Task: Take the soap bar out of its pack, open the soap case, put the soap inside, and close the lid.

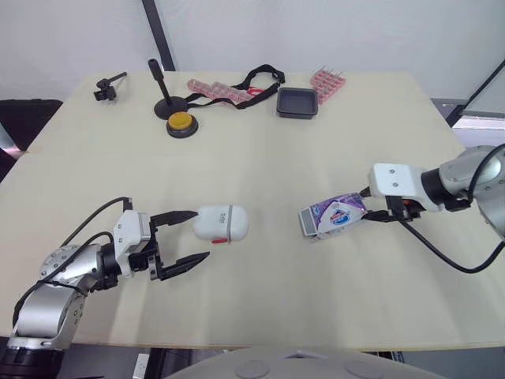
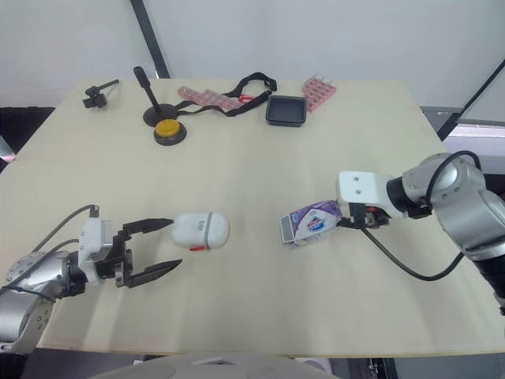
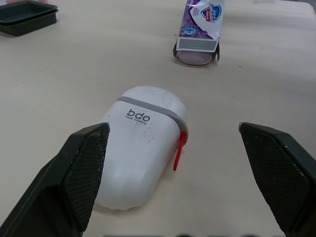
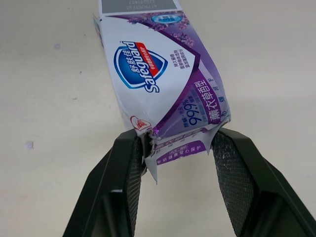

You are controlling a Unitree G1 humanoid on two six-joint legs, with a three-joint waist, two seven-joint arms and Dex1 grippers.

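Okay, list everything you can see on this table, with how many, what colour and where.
table: one, pale beige
soap case: one, white with a red latch, front left
soap pack: one, purple and white, front right
soap bar: one, pale pink, peeking from the pack's open end
button: one, yellow on a black base, back left
stand: one, black, behind the button
clamp: one, black, back left corner
strap: one, black, back middle
tray: one, black, right of the strap
racks: two, pink, beside the tray and by the strap
left tool: black, open, at the case
right tool: black, shut on the pack's torn end
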